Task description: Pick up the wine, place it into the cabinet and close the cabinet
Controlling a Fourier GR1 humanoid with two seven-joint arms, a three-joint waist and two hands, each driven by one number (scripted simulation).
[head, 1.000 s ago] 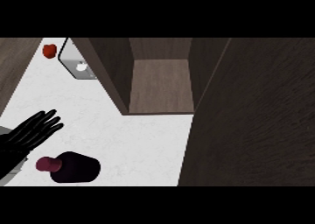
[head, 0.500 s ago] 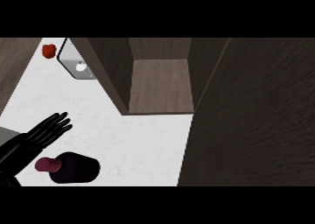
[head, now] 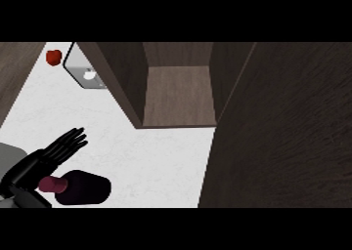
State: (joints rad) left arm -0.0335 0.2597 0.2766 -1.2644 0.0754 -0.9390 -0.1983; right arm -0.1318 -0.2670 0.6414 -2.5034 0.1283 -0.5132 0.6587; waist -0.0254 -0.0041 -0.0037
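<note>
A: Left hand [head: 53, 154] is seen at the lower left, fingers straight and close together, pointed up and to the right. Nothing is held. Right hand is not shown.

B: Wine located?

A: Wine [head: 79, 187] is seen from above, upright on the white desk [head: 161, 156]: dark body, reddish cap. It is just beside the hand, below the fingers and right of the palm. Contact cannot be confirmed; the cap sits close against the lower part of the hand.

B: Cabinet?

A: Cabinet [head: 177, 95] is open, its wooden shelf exposed, up and right of the wine, well apart from it. Its open door [head: 287, 132] fills the right side of the view.

B: Risks?

A: Fingers are extended past the wine rather than wrapped round it, so if they are closed from this pose the bottle could be missed or caught only at the cap. A tall upright bottle could be tipped by a sideways nudge from the palm. Later, the bottle could be knocked against the cabinet's side wall or the door edge during transfer, since the opening is narrow. The door must be swung last.

B: Other items?

A: Small red object [head: 54, 57] and a pale tray-like item [head: 85, 73] are noted at top left, well clear.
</note>
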